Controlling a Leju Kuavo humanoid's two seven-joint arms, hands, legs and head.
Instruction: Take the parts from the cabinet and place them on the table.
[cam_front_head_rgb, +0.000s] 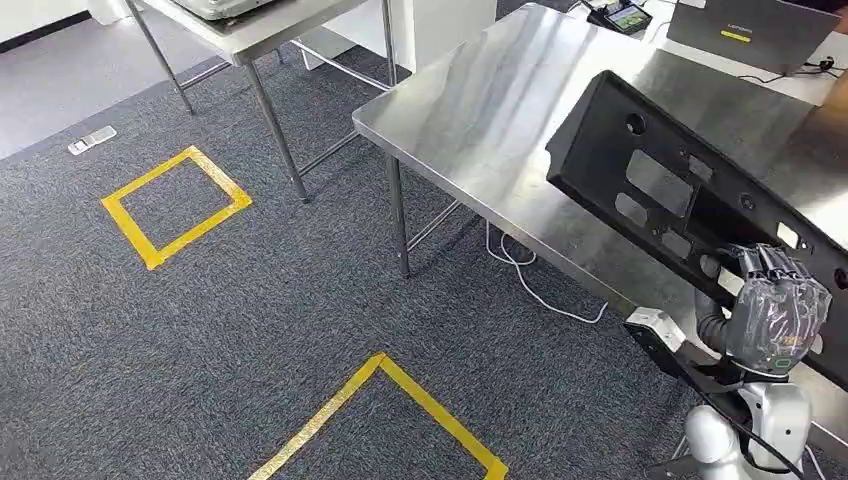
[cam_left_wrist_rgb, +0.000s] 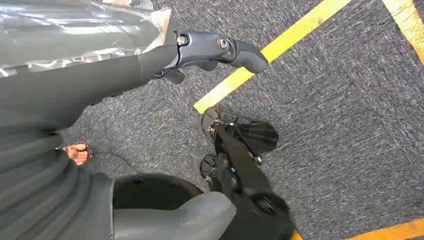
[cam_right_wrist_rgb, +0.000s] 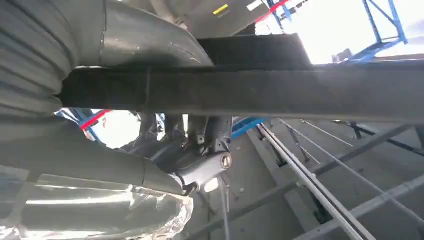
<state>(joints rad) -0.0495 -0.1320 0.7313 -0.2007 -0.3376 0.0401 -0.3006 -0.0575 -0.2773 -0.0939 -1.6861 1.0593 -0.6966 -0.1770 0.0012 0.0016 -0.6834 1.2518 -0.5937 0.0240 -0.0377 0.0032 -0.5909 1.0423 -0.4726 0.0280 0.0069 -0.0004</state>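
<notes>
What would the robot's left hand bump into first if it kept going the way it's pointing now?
Probably the grey carpet. In the left wrist view the left hand hangs with fingers pointing towards the floor, near a yellow tape line. Nothing seems to lie between, though depth is hard to judge.

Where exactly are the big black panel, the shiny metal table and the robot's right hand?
black panel (cam_front_head_rgb: 640, 160): head view, flat face near its upper end.
metal table (cam_front_head_rgb: 480, 110): head view, bare steel top.
right hand (cam_front_head_rgb: 775, 310): head view, back of the hand, gripping the panel's lower edge.
</notes>
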